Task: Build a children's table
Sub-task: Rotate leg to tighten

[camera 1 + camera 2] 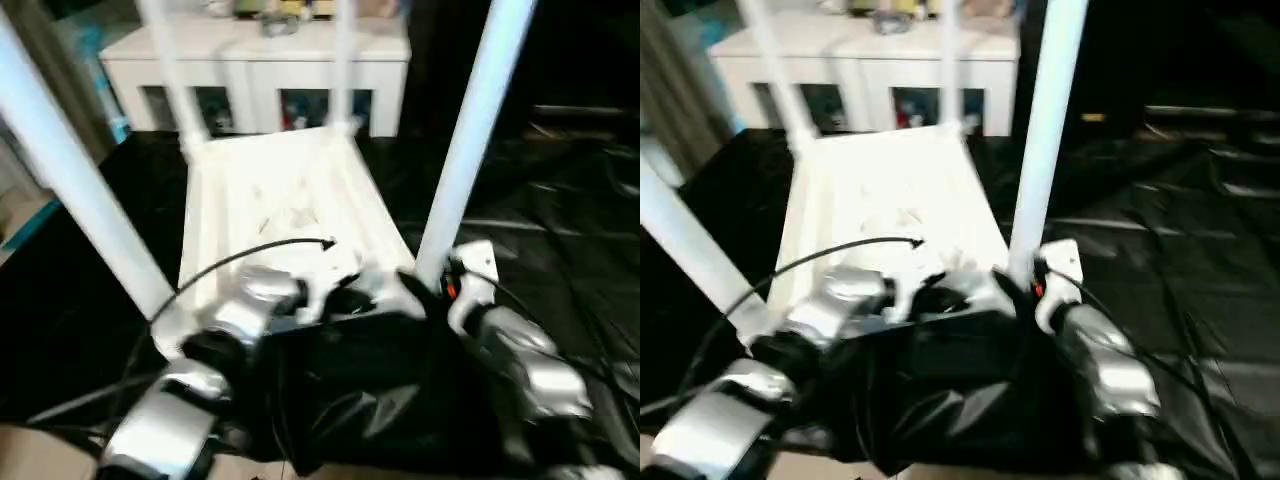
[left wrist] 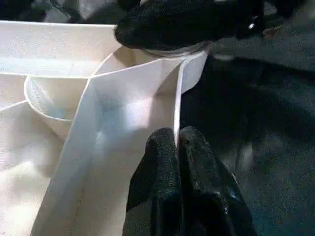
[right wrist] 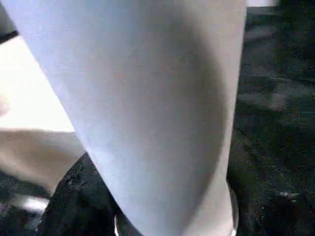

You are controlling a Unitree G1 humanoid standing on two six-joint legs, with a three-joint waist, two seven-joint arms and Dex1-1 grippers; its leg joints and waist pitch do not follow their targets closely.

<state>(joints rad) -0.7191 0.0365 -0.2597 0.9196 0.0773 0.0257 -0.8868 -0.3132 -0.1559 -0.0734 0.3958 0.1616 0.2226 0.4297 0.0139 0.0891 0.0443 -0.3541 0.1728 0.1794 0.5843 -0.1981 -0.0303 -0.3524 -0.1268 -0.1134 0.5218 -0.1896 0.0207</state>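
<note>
The children's table (image 1: 280, 200) lies upside down on the black cover, ribbed underside up, with four white legs standing in its corner sockets. The near right leg (image 1: 470, 130) rises beside my right gripper (image 1: 428, 285), which is closed around its base just above the socket. One black finger (image 3: 74, 206) presses against the tube. My left gripper (image 2: 177, 142) is shut on the thin rim wall of the tabletop, close to that same corner. The near left leg (image 1: 70, 170) stands at the other front corner.
A white cabinet (image 1: 260, 60) stands behind the work table. Wrinkled black cover (image 1: 560, 220) spreads to the right, and black fabric (image 1: 370, 390) bunches up between my forearms. A black cable (image 1: 240, 255) arcs over the tabletop's near edge.
</note>
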